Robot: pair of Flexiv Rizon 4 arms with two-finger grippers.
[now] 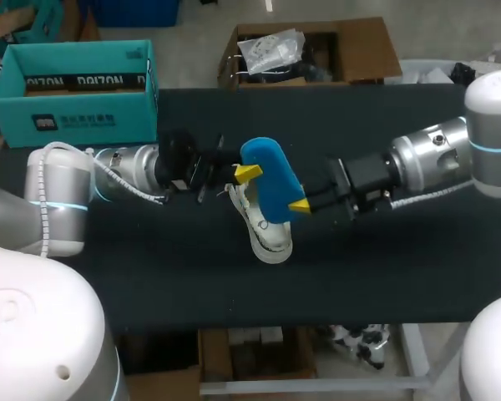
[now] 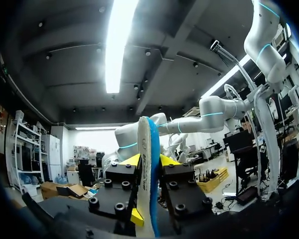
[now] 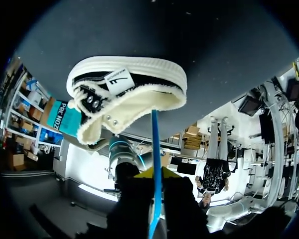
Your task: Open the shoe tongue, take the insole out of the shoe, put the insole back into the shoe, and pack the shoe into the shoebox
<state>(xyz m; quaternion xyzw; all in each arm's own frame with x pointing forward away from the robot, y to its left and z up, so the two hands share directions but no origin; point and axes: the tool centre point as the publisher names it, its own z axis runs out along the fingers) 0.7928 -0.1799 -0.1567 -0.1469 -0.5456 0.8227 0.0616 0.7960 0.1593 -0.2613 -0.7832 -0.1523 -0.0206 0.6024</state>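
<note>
Both at the blue insole [image 1: 271,180]: left gripper [image 1: 248,173] opening to let go on one side, right gripper [image 1: 299,205] clamped shut on the other. Insole sat over the shoe [image 1: 270,238] opening.

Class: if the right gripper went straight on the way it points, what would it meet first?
Probably the shoe. Its opening lies straight ahead of the right gripper, at the far end of the insole it holds. Depth is unclear, so the gap cannot be judged.
</note>
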